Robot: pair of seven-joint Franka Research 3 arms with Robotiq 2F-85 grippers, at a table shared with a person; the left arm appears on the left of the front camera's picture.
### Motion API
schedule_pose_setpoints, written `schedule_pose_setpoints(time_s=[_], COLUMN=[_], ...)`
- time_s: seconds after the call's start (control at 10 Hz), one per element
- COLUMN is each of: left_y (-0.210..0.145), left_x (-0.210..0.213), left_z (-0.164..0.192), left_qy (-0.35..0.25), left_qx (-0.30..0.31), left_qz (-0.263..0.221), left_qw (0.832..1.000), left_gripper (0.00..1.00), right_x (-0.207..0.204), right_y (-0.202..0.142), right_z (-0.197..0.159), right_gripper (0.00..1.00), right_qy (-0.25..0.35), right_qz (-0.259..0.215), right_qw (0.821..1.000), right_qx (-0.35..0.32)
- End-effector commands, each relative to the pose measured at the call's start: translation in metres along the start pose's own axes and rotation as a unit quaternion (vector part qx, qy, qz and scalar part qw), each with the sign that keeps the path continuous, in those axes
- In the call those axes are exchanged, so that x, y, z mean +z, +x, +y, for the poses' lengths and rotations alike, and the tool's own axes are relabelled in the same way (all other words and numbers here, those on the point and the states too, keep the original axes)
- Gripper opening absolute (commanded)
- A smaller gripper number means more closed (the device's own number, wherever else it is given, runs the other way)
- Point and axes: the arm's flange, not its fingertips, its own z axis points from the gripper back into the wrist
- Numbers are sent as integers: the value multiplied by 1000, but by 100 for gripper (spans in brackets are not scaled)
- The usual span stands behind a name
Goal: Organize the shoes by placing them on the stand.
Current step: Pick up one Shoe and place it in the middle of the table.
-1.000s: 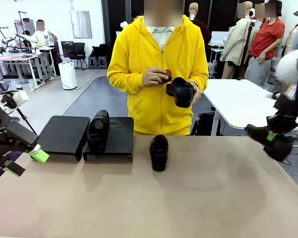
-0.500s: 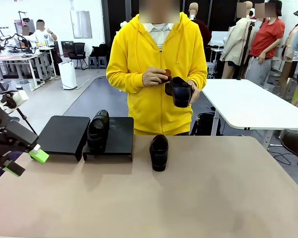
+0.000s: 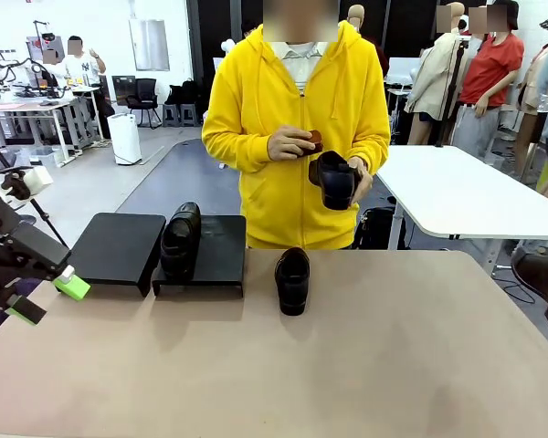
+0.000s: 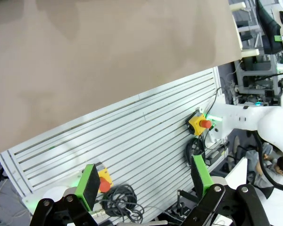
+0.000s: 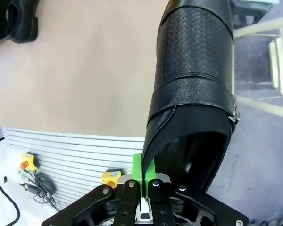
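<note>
Right wrist view showed the right gripper with its fingers pinched tight on the thin side edge of a black leather shoe, right by the opening, near the right edge of the table. Front view showed a second shoe sitting on the right one of the two black stands. A third shoe lay on the table just right of the stand, and a fourth shoe was in the person's hand at the far side. The left gripper waited at the near left with its fingers wide apart and nothing in them. The shoes looked shiny and smooth, so they would likely be slippery. The sole and heel looked stiff, but the leather side looked bendy. A pinch on that thin edge could let the shoe swing or slip. It did not look heavy. The edge by the opening seemed the best place to grab, since the fingers could fit over it.
</note>
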Motion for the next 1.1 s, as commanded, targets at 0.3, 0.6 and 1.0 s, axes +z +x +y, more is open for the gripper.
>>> schedule_pose_setpoints(time_s=[0.3, 0.6, 1.0], left_y=[1, 1, 1], left_x=[2, 2, 2], left_z=[2, 2, 2], left_qy=[-8, -8, -8], left_qx=[-9, -9, -9], left_qz=[2, 2, 2], left_qw=[1000, 1000, 1000], left_gripper=[100, 100, 100], right_x=[-22, 3, 23], right_y=[11, 5, -38], right_z=[145, 83, 13], right_gripper=[0, 0, 0], right_qy=[-105, -153, -114], right_qz=[-27, -29, -35], right_qw=[994, 985, 986], right_qx=[-12, -80, -113])
